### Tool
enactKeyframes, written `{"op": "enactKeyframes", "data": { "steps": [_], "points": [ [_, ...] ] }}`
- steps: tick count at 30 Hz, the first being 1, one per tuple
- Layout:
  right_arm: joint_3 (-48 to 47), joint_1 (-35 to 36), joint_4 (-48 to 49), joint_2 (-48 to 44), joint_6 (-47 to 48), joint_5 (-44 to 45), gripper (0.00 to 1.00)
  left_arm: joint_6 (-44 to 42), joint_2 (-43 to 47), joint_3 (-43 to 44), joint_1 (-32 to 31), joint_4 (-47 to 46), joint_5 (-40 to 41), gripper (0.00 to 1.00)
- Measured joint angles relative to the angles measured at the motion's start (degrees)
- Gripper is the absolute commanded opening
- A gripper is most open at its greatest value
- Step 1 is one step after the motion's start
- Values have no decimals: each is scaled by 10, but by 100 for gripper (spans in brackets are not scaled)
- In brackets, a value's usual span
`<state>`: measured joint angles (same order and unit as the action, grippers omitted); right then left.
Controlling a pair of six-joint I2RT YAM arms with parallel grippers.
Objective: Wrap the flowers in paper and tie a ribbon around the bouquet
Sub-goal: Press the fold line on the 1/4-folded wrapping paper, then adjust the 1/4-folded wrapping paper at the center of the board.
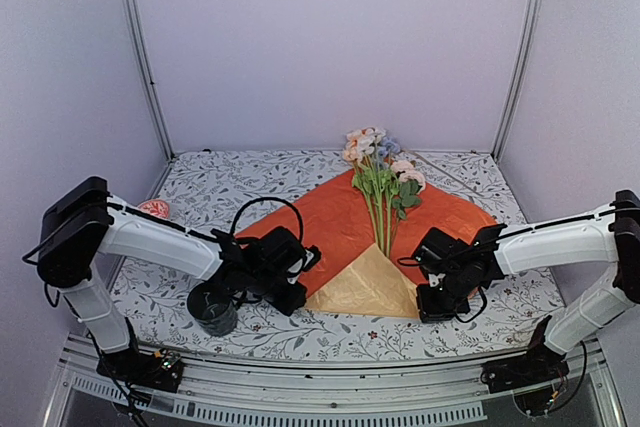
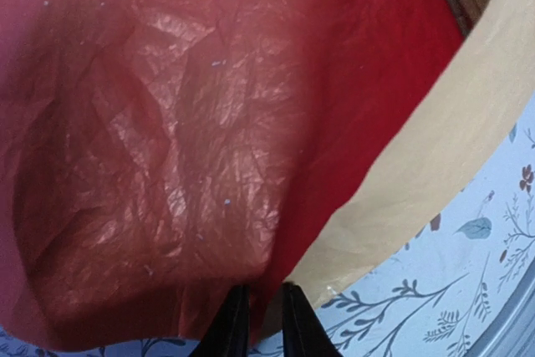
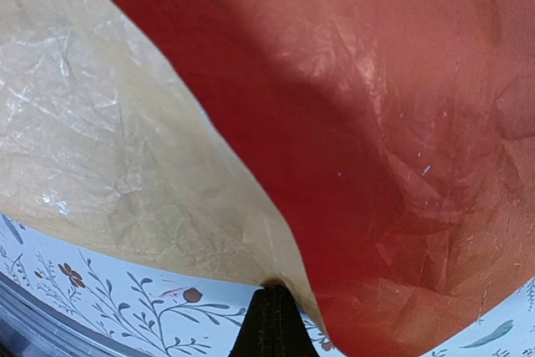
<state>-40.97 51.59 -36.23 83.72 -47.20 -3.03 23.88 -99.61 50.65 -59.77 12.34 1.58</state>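
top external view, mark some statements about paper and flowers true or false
1. The flowers lie on the paper. True.
2. The paper's near corner is folded over, showing mustard-yellow. True.
3. The flowers are already wrapped in a cone. False: the paper lies spread beneath them.
4. The mug stands on the paper. False: it stands on the tablecloth, left of it.
5. The flower heads lie at the near end. False: they lie at the far end.

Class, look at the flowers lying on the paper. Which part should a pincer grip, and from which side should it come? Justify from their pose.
Probably the bunched green stems of the flowers, midway, coming from above with jaws across them: they lie flat on the paper, bunched narrow, while the heads spread wide.
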Motion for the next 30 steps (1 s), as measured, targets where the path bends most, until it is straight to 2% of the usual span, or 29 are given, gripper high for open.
{"op": "enactKeyframes", "data": {
  "steps": [3, 6, 11, 15, 19, 21, 24, 27, 30],
  "points": [
    [0, 0, -2, 0, 0, 3, 0, -14, -3, 33, -21, 65, 42, 16],
    [-2, 0, -7, 0, 0, 8, 0, -48, -10, 102, -70, 113, 75, 17],
    [-4, 0, -14, 1, 0, 13, 0, -108, -11, 184, -124, 64, 40, 19],
    [-8, 0, -15, 6, 0, 14, 0, -139, -19, 188, -120, 17, 2, 20],
    [-14, 0, -20, 11, 0, 14, 0, -147, -58, 216, -113, 12, -18, 19],
    [-16, 0, -20, 14, 0, 14, 0, -148, -60, 214, -110, 15, -14, 21],
    [-17, 0, -20, 15, 0, 14, 0, -150, -41, 197, -108, 12, 23, 28],
    [-17, -1, -20, 15, 0, 14, 0, -160, 15, 155, -106, 11, 63, 40],
    [-18, -3, -20, 16, 0, 12, 0, -178, 90, 101, -96, -7, 34, 47]
  ]
}}
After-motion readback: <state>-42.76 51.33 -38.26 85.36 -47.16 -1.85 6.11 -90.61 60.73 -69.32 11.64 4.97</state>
